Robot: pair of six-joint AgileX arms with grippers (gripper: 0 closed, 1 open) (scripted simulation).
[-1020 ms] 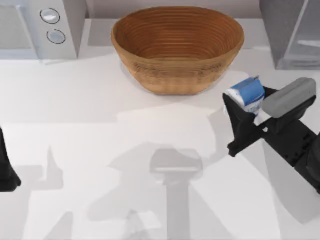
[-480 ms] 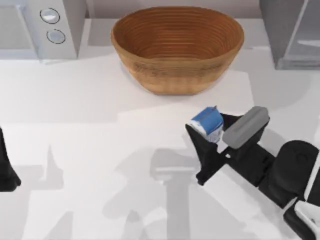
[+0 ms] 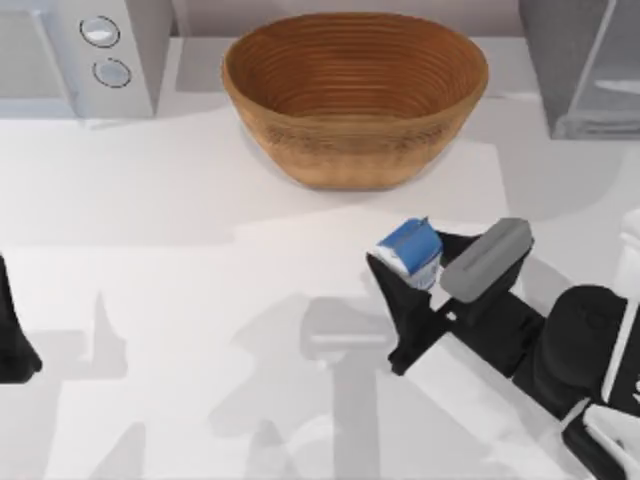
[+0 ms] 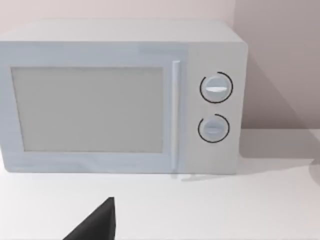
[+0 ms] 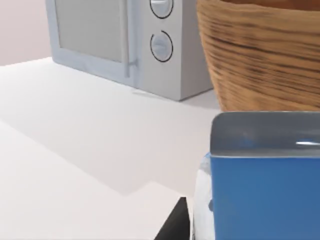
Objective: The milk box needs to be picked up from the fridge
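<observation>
Since a second ago, right end effector [image 3: 418, 268] carried the milk box [image 3: 412, 252] leftward, clamped, below the bowl [image 3: 355, 95].

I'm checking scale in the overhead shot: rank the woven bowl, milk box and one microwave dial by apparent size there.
1. Woven bowl, by far the largest.
2. Milk box, held in the right gripper and raised nearer the camera, so it may look oversized.
3. Microwave dial, smallest.

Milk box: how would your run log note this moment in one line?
right gripper: shut on milk box | above table, near bowl | fridge: back right | left arm: parked, left edge
</observation>
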